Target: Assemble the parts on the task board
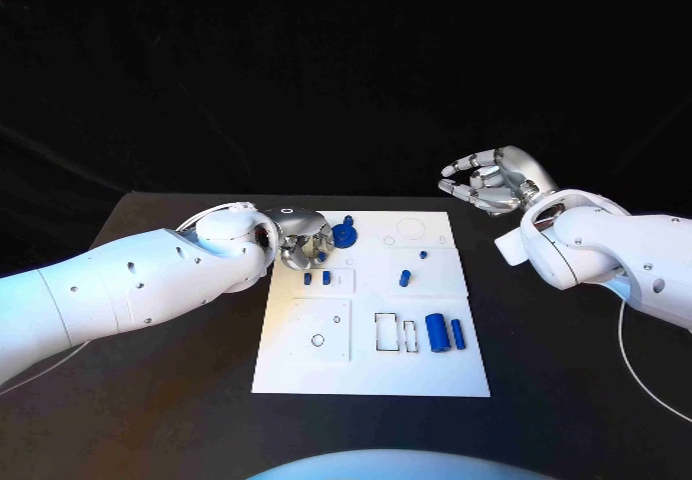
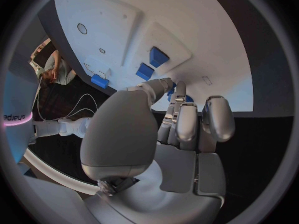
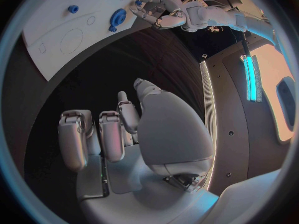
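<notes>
The white task board (image 1: 289, 372) lies in the middle of the table. A blue gear (image 1: 345, 233) sits near its far left corner, and my left hand (image 1: 303, 243) is right beside it with bent fingers (image 2: 187, 122). Blue shows just past those fingertips in the left wrist view, but I cannot tell whether they touch the gear (image 3: 117, 19). Two small blue blocks (image 1: 319, 278) lie just nearer than that hand. My right hand (image 1: 498, 180) hangs palm inward off the board's far right corner, fingers (image 3: 99, 134) loosely curled and holding nothing.
On the board, a small blue peg (image 1: 423, 254) and a short blue piece (image 1: 405, 277) lie right of centre. Two blue cylinders (image 1: 446, 333) lie side by side near the right edge, beside rectangular outlines. Black table surrounds the board.
</notes>
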### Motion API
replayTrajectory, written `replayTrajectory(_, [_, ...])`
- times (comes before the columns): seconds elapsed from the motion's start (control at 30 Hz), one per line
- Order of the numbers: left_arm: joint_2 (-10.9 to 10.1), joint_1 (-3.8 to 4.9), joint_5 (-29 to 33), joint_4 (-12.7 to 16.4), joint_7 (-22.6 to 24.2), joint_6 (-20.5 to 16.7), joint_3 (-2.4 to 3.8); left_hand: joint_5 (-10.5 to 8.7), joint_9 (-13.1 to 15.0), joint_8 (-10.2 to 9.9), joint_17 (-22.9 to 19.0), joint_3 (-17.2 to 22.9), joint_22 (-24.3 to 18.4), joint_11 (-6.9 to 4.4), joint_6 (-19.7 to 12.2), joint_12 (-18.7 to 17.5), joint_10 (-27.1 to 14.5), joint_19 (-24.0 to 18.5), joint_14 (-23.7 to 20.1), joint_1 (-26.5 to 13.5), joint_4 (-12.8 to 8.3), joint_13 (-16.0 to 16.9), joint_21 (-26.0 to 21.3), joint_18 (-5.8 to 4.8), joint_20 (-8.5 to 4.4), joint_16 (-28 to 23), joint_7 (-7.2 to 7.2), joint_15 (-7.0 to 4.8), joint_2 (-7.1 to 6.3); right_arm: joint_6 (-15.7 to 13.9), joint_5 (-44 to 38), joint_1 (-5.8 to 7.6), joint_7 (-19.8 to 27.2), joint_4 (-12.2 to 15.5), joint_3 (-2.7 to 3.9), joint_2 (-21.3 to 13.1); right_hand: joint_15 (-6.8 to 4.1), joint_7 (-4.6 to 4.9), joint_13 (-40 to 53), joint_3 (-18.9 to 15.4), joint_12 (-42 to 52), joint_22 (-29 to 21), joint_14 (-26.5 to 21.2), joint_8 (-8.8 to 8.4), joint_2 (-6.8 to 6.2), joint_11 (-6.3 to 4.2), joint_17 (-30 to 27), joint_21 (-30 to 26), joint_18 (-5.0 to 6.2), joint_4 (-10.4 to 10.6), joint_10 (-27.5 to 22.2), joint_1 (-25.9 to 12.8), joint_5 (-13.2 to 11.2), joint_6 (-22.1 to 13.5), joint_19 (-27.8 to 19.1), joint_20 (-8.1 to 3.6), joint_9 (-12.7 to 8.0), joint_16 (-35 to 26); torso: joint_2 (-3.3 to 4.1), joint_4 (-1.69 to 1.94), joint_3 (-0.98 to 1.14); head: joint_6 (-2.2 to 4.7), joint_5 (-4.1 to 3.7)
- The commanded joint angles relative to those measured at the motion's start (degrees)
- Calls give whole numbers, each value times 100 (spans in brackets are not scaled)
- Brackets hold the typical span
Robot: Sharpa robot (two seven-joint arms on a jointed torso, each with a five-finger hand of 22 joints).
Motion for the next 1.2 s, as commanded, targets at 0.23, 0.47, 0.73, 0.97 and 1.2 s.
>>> replayTrajectory(0.23, [-7, -1, 45, 2, -54, 30, 1, -22, -11, -32, -37, 19, -16, 16, -32, -44, -39, -18, -34, -56, 16, 4, 14, -29, 11, 17, 19, 22, -10, 36, -61, -2, 50, 14, 1, -8, -29, -30, 41, 40, -12, 1211, 404, 33, 9, -17, 760, -37, 85, 2, -3, -49, 31, 8, 335, -35, -9, -34, -2, -1, 2, -9, 2])
replayTrajectory(0.47, [-59, -2, 43, 7, -89, 42, 1, -21, -9, -2, -62, 22, -23, 25, 33, -57, -43, -24, -45, -51, 8, 10, 8, -28, 18, 10, 25, 31, -15, 35, -61, -2, 45, 3, 1, -16, -29, -30, 26, 44, -29, 1196, 396, 35, 6, -17, 733, -61, 91, 3, -15, -54, 29, 7, 322, -36, -10, -50, -1, -6, 3, -7, -3])
replayTrajectory(0.73, [-155, -2, 28, 12, -133, -2, 2, -21, -16, -1, -95, 13, -55, 27, 41, -74, -62, -43, -60, -58, 3, 11, -13, -21, 23, -1, 16, 35, -43, 25, -62, -2, 43, -8, 1, -30, -29, -30, -16, 46, -78, 1159, 384, 33, -7, -17, 690, -118, 106, 0, -56, -55, 26, 0, 290, -36, -12, -76, -2, 2, -2, -2, -14])
replayTrajectory(0.97, [-224, -2, 30, -6, -133, -167, 11, -17, -32, -21, -96, 20, -60, 20, 9, -86, -71, -48, -65, -44, -8, 14, -18, -19, 25, -1, -1, 33, -46, 98, -92, -3, -17, -31, 0, -29, -40, -33, -691, 144, -875, 1004, 315, 46, -51, -26, 480, -369, 166, -2, -617, -60, 1, -43, 159, -46, -23, -231, -2, 2, -5, 14, -21])
replayTrajectory(1.2, [-381, 0, 758, -74, 69, -739, 64, -13, 7, 190, -574, 135, -395, 83, 390, -121, -81, -248, -238, 45, -68, 42, -247, 55, 54, -177, 33, 79, 48, 722, -643, -8, -429, -133, 0, -2, -63, -13, -3253, 847, -3992, 438, 54, 113, -204, -32, -337, -1292, 361, -164, -1885, 385, -298, -37, -259, -89, -19, -918, -6, -4, -1, 65, -71])
